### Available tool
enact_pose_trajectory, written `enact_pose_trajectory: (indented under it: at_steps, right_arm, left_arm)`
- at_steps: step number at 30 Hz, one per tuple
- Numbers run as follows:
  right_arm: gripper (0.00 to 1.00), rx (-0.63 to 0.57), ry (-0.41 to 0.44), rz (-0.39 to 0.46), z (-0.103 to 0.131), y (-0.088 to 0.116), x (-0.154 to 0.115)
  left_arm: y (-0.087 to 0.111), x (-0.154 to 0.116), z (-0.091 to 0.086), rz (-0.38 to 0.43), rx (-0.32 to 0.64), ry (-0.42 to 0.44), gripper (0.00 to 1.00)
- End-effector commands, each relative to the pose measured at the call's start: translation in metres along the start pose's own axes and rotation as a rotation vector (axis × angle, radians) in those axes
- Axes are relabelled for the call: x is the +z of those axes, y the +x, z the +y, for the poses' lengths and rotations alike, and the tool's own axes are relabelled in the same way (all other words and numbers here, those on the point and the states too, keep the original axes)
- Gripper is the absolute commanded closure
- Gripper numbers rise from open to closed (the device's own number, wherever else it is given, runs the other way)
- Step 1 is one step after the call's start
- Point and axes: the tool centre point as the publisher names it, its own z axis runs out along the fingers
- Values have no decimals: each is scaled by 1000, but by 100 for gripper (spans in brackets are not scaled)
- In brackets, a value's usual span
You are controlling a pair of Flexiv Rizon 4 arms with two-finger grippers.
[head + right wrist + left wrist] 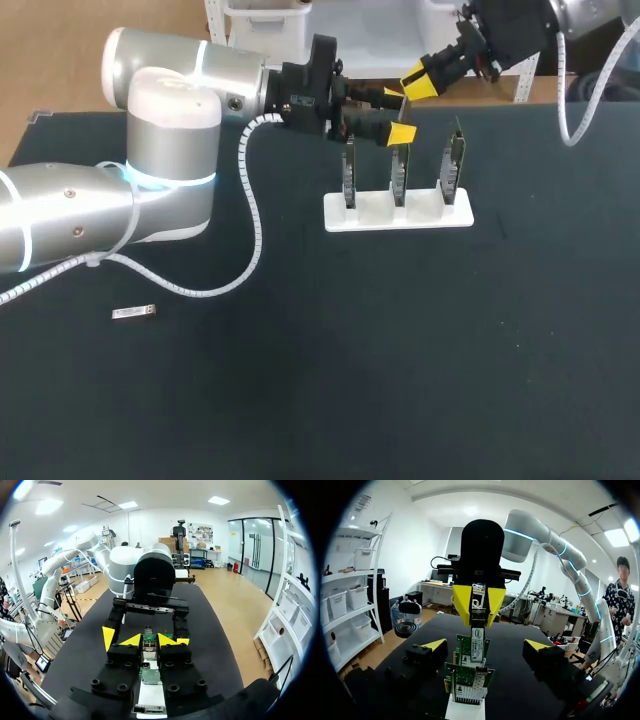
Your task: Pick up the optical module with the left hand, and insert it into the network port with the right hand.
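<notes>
My right gripper hangs above the middle network card, shut on a small silver optical module that points down at the card. My left gripper is open, its yellow fingertips standing wide on either side of the right gripper and the module without touching them. Three green cards stand upright in a white holder. A second silver module lies flat on the dark table at the front left.
A coiled white cable loops from my left arm down over the table, left of the holder. The dark mat stretches wide in front of and to the right of the holder.
</notes>
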Motion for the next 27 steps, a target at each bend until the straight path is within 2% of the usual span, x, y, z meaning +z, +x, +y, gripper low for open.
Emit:
enact_pose_trajectory:
  at_steps: [1, 9, 16, 21, 27]
  right_arm:
    - [100, -4, -3, -3, -1, 1, 0]
    - [100, -4, -2, -4, -1, 1, 0]
    - [100, -5, -3, -5, -1, 1, 0]
    - [100, -5, -5, -4, -1, 1, 0]
    - [100, -2, -7, 0, 0, 2, 0]
  left_arm:
    - [-5, -1, -1, 9, 2, -1, 0]
    - [-16, -6, -12, 91, 115, -12, 0]
    - [-16, -14, -16, 129, 138, -33, 0]
    - [-13, -20, -16, 197, 164, -80, 0]
    - [-8, -27, -14, 218, 154, -107, 0]
